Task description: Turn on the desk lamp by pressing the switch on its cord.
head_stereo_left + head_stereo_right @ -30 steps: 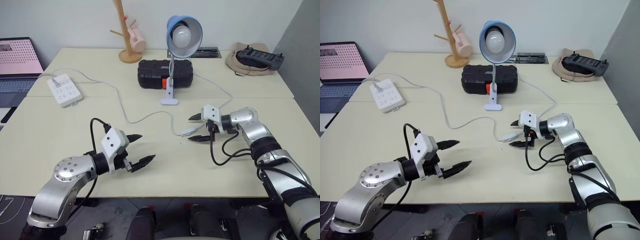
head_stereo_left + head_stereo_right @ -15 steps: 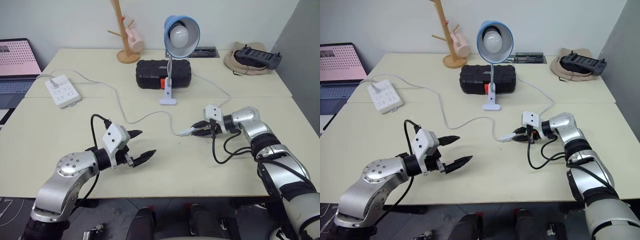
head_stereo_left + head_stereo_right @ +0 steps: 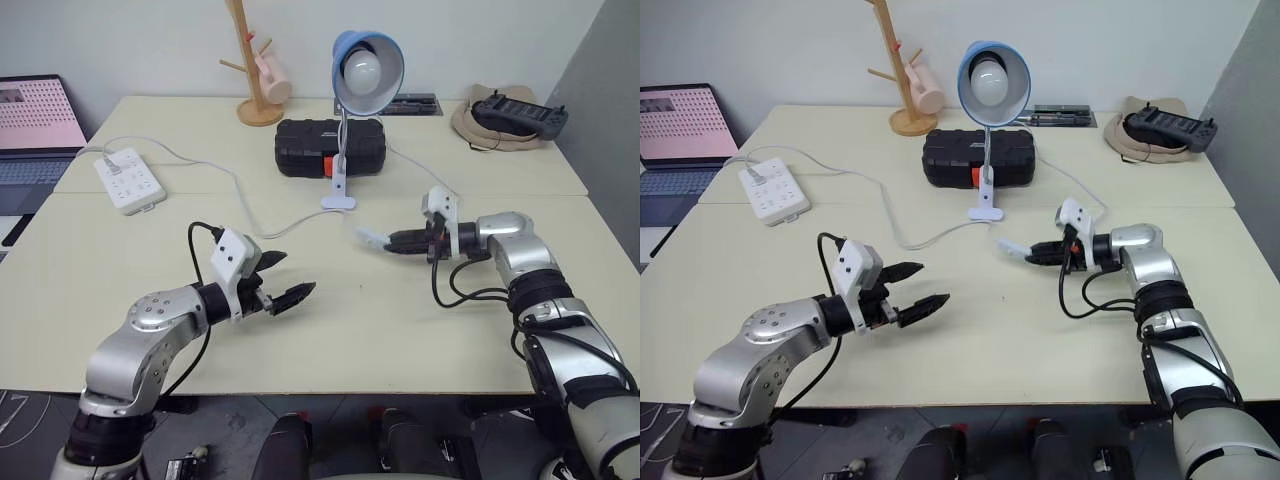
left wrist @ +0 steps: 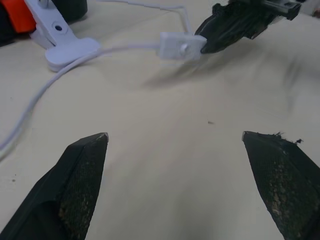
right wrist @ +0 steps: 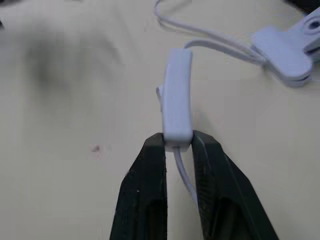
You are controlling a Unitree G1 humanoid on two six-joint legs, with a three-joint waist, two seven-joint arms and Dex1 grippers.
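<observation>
Right gripper (image 5: 177, 145) clamped on the near end of the switch (image 5: 177, 97), lifted off the table (image 3: 120, 300) with the cord (image 5: 185, 172) trailing between its fingers; left gripper (image 3: 282, 279) spread wide opposite; likely light, rigid, slippery, best pinched endwise

Beige table (image 3: 120, 290): power strip (image 3: 128, 179), toolbox (image 3: 329, 146)

Head stereo pair: high, facing forward and down across the table (image 3: 420, 330), both arms in frame. Left wrist view: low, close to the tabletop, facing 2 o'clock. Right wrist view: very close, facing 9 o'clock. All views share the switch (image 5: 177, 97).
</observation>
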